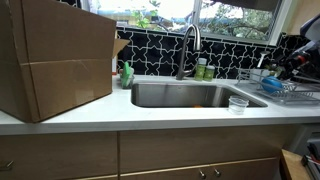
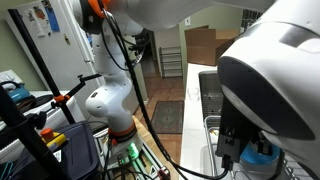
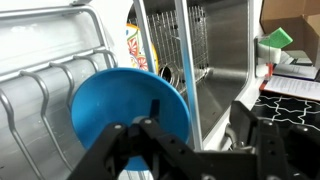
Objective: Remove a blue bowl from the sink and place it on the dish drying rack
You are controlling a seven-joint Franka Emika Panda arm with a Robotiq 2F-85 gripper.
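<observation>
Right, wrist view, nearest first: gripper comes in at btm ctr, dark fingers spread apart around the near rim of the blue bowl. Bowl is tilted on edge, inside facing the cam, and fills the lower-middle of the frame. It's at the dish drying rack, whose silvery bars curve across the left half. Can't tell if the bowl touches the bars. Past the rack, upper right, the steel wall of the sink shows. A green sponge-like item sits on the counter at the far right edge, w/ a sheet of paper below it.

In an exterior view, lower right corner, a patch of blue shows under the arm's big white link, which blocks most of that side.

In an exterior view, a large cardboard box takes up the left foreground on the white countertop. The sink basin sits in the ctr w/ a clear cup just beside its right rim. The rack is at the right edge, w/ the dark arm above it. Behind the basin stands the curved faucet, w/ a green bottle to its left, near the box. Bowl itself small but visible at the rack here.
</observation>
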